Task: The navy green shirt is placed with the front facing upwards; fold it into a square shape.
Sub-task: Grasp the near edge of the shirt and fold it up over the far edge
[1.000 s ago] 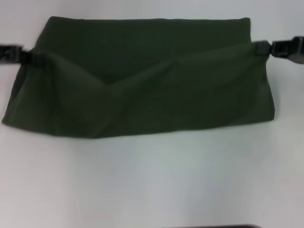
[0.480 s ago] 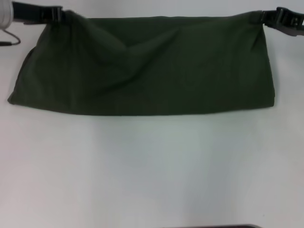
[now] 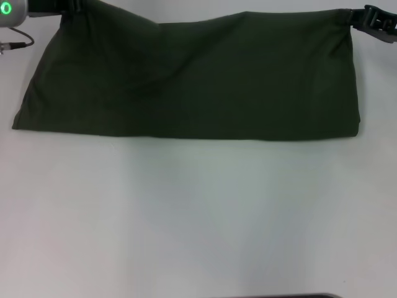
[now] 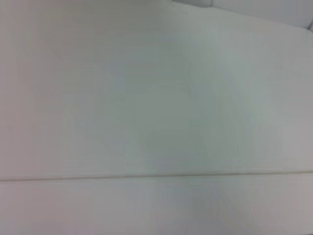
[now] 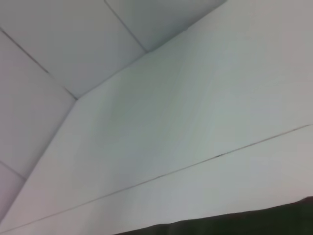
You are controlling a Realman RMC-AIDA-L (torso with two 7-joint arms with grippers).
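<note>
Shirt (image 3: 192, 77) lies folded in a wide dark band across the far worktop (image 3: 198, 217), its far corners pinched by the left end effector (image 3: 69, 7) and right end effector (image 3: 356, 17), while the right wrist view catches only a dark cloth edge and the left wrist view only bare white surface.

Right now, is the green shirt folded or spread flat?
Folded: the navy green shirt is a wide band, no sleeves or lettering visible; left hand and right hand hold its far corners.

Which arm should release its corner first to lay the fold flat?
Left, probably. The right gripper holds its corner of the shirt near the far edge with the cloth taut; by the left gripper the edge sags.
</note>
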